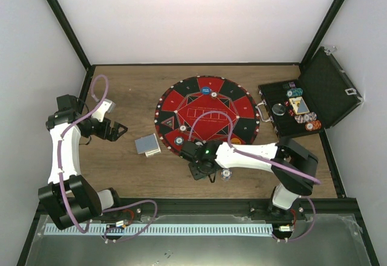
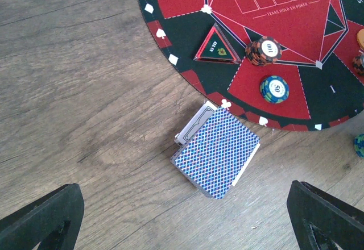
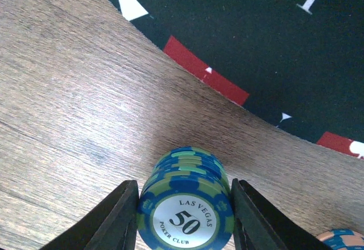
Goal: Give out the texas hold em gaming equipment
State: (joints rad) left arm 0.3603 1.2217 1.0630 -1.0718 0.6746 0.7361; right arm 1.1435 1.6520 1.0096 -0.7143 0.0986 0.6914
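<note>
My right gripper (image 3: 183, 196) is shut on a short stack of teal "50" chips (image 3: 186, 201), at or just above the wood, a little off the mat's near edge. In the top view this gripper (image 1: 202, 170) is below the round red-and-black mat (image 1: 181, 87). A short stack of chips lies on the table beside it. The blue-backed card deck (image 2: 216, 153) lies on the wood at the mat's left edge, with a white card (image 2: 196, 124) poking out from under it. My left gripper (image 2: 182, 227) is open to the left of the deck. The mat holds a brown chip stack (image 2: 263, 51), a teal chip (image 2: 274, 88) and a blue button (image 1: 206, 90).
The open black case (image 1: 329, 90) with several chips and cards stands at the right. A triangular marker (image 2: 216, 45) lies on the mat. An orange disc (image 1: 236, 139) sits at the mat's near right. Another chip (image 3: 341, 240) stack lies by my right finger. Walls close in on both sides.
</note>
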